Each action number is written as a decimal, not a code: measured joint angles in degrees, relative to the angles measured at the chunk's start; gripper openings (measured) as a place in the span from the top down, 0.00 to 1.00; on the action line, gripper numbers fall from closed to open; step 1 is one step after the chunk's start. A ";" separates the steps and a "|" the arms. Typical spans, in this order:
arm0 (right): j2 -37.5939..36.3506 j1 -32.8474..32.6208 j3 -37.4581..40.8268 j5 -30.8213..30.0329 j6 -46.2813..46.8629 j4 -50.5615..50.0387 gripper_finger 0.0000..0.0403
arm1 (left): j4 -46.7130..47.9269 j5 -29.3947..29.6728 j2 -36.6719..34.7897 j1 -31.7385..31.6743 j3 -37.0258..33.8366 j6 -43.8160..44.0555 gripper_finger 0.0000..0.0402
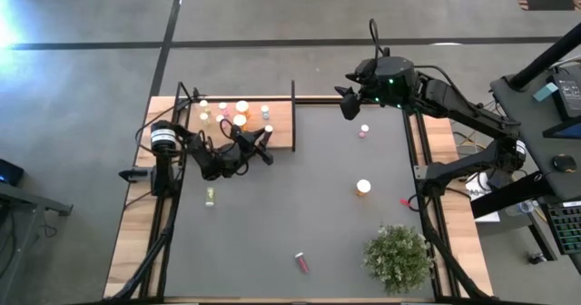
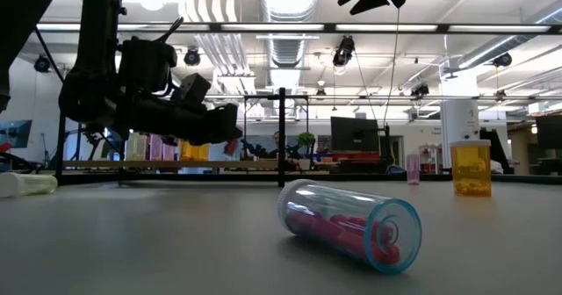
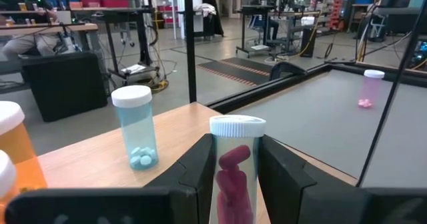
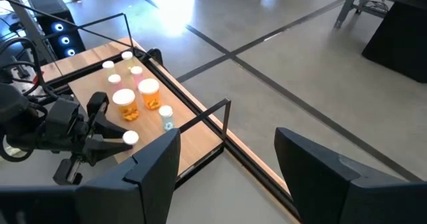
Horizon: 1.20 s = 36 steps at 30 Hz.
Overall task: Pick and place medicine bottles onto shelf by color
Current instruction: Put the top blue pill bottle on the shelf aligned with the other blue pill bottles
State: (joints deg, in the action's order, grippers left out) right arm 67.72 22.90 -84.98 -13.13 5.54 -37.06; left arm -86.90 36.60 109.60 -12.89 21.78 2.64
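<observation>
Closest to the low cam: clear bottle with pink pills (image 2: 351, 224), tipped on its side on the dark tabletop (image 2: 158, 251), base end facing the lens. Same one from above sits near the front edge (image 1: 300, 263), not far from the bushy green plant (image 1: 398, 257).

Left gripper (image 3: 235, 177): clamped on an upright white-capped bottle of pink pills (image 3: 235, 167), right at the shelf's table-side edge. From above, parked over the shelf's right half (image 1: 264, 145).

Shelf (image 1: 281, 116): light-wood board at the table's back left, thin black frame around it.

Already on the shelf: a cluster of upright bottles, including two orange ones (image 4: 149, 93) side by side, a few small pale ones to their left, and a blue-pill bottle (image 3: 136, 137) standing just beside the gripped one, not touching.

Right gripper (image 1: 348, 103): part open, nothing between the fingers (image 4: 152, 164), hanging high over the table's back edge, just right of the shelf.

Loose on the table: small pink bottle (image 1: 364, 131) upright near the back right, orange bottle (image 1: 363, 188) upright mid-right, yellowish bottle (image 1: 210, 196) lying near the left edge.

Low cam extras: orange bottle (image 2: 470, 167) and tiny pink one (image 2: 413, 168) standing far right, well apart from the fallen one.
</observation>
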 joint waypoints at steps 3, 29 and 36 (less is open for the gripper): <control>0.00 0.02 0.00 -0.02 0.00 0.00 0.42 | 0.05 0.02 0.00 -0.39 0.00 0.03 0.80; 0.00 0.00 0.01 -0.01 0.00 0.00 0.42 | 0.36 0.07 0.20 -1.02 -0.39 1.42 0.72; 0.00 0.02 -0.01 -0.01 0.00 0.00 0.42 | 0.76 0.56 0.20 -1.02 -0.66 1.45 0.72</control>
State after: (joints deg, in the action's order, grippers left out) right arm 67.72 22.92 -84.99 -13.15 5.54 -37.06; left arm -86.14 37.15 109.80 -13.91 21.12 4.09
